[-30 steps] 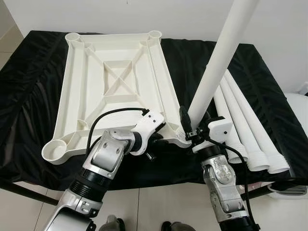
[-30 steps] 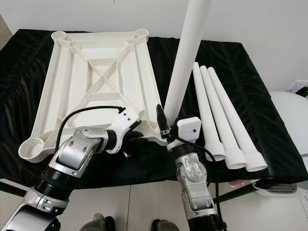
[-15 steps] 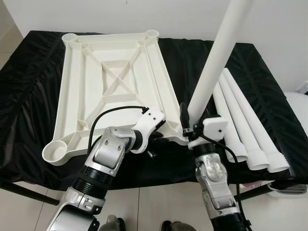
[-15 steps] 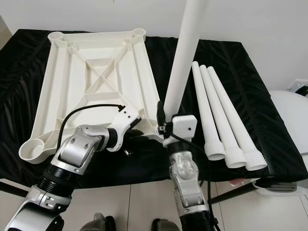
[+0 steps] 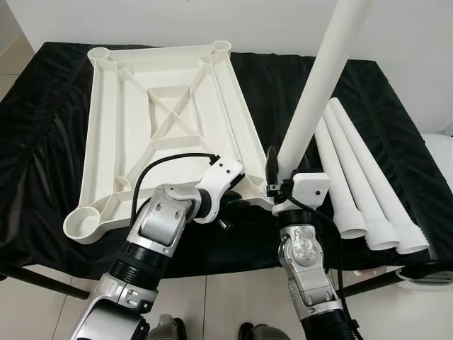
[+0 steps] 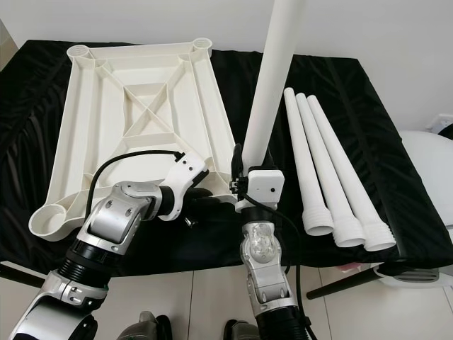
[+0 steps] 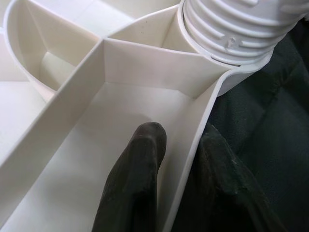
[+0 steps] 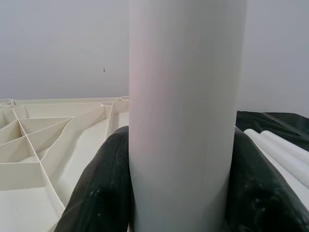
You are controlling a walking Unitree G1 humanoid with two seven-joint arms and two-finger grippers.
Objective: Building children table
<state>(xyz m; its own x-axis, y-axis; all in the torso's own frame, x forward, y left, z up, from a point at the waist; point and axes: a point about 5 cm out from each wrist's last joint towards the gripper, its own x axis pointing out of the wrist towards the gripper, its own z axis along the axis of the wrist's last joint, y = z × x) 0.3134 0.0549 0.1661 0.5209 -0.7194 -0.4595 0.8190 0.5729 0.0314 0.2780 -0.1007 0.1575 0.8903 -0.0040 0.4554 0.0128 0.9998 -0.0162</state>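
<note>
The white table top (image 5: 170,120) lies upside down on the black-covered table, ribs facing up. My left gripper (image 5: 237,202) is shut on its near rim wall (image 7: 193,145), one finger (image 7: 140,159) inside the rim and the other outside. Right beside it, at the near right corner socket, a white leg (image 5: 318,85) stands almost upright, leaning slightly to the right. Its threaded end (image 7: 236,29) sits in the socket. My right gripper (image 5: 282,173) is shut on the leg (image 8: 186,116) low down, with a finger (image 8: 104,179) on each side.
Three spare white legs (image 5: 361,170) lie side by side on the black cloth (image 5: 42,127) to the right, wide ends towards me. A white rounded object (image 6: 428,170) stands off the table's right end. Tiled floor (image 5: 42,312) lies below the near edge.
My right wrist has shifted a little to the left under the leg, which now stands slightly more upright. The left gripper has kept its hold on the rim.
</note>
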